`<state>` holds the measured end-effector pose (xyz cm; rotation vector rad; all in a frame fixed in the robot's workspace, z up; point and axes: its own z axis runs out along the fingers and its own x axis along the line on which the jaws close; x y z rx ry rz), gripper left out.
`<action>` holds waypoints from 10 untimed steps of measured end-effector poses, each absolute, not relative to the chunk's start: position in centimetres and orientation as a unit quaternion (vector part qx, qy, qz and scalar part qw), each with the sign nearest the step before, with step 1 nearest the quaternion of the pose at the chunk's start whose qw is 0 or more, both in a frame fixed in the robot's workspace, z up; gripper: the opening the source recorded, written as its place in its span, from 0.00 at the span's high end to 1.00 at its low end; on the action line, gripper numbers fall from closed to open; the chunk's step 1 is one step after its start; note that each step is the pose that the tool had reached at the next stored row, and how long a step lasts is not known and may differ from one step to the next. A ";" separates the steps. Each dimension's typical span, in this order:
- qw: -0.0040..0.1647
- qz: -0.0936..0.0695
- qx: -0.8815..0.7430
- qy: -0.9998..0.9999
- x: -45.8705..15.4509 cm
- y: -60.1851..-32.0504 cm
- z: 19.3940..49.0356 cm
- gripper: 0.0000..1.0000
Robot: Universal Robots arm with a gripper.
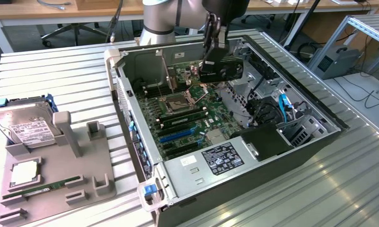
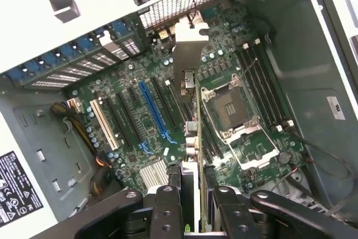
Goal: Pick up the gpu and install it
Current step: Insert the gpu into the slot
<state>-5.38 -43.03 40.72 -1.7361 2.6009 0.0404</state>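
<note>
Plainly, the gpu point(image 1: 222, 70) is pinched between the jaws and hung inside the open computer case point(image 1: 145, 66), above the motherboard point(image 1: 208, 123). It is kept on edge, presumably so its connector can be offered to a slot. The exterior view gives its black cooler and its height. In the wrist view it is seen edge-on point(image 2: 189, 54) between the blue slot point(image 2: 154, 110) and the cpu socket point(image 2: 229, 107).

Slatted metal table point(image 1: 63, 71), open computer case point(image 1: 271, 175), grey parts holder point(image 1: 57, 165)
</note>
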 end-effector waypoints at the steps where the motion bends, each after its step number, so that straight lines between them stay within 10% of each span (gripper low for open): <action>1: 0.007 0.013 -0.561 0.828 -5.4 -43.0 40.7 0.73; 10: 0.006 0.013 -0.611 0.791 -5.4 -43.0 40.7 0.73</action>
